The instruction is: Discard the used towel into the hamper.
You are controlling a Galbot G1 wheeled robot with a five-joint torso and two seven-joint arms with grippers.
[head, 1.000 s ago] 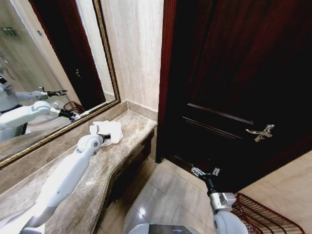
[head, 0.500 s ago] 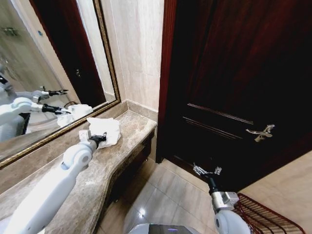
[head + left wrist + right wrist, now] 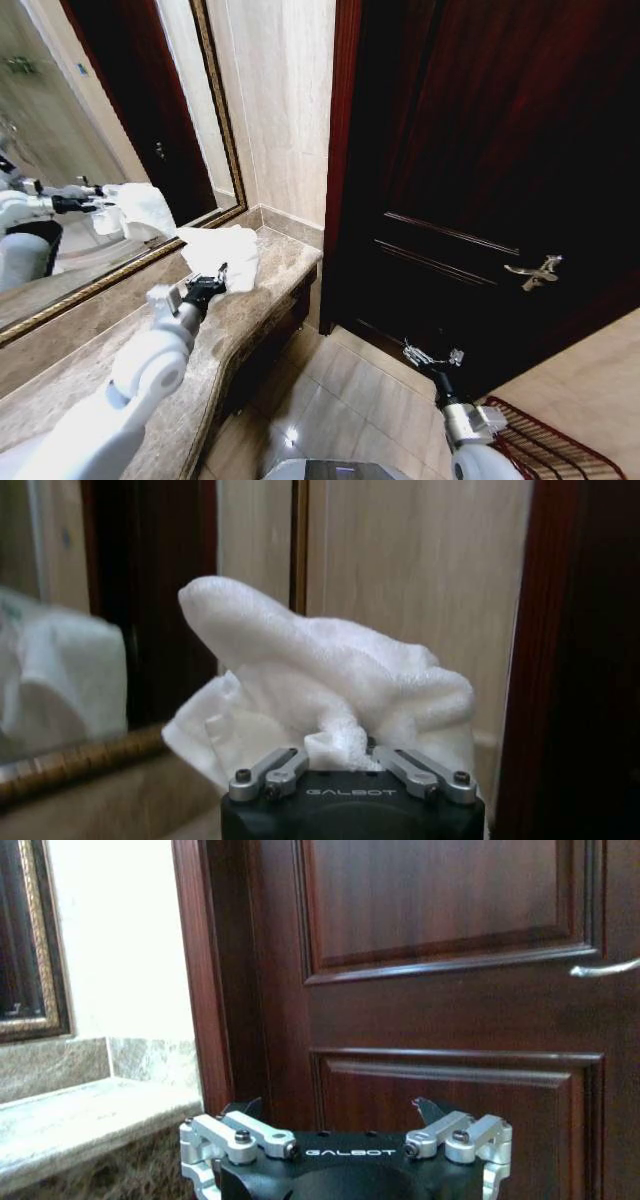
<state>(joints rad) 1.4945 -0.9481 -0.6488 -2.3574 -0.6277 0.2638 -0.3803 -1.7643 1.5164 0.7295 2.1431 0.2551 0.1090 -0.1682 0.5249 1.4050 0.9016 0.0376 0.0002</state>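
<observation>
The left gripper is closed on a bunched fold of the white towel, its two fingers pinching the cloth where it gathers into a tight knot. From that pinch the rest of the towel billows up and out in soft lobes, so it looks light, limp and not at all slippery (terry cloth, by the look of the nap). In the head view the towel sits at the gripper, above the marble counter and near the gilt-framed mirror; whether its lower edge touches the stone I cannot tell. A grip on a gathered fold seems sound, since a hold on a loose corner would likely let the bulk trail and snag on the counter's edge.

The right gripper hangs low before the dark wooden door with its fingers apart and nothing between them. The hamper stands on the floor beside the right arm, well apart from the towel.
</observation>
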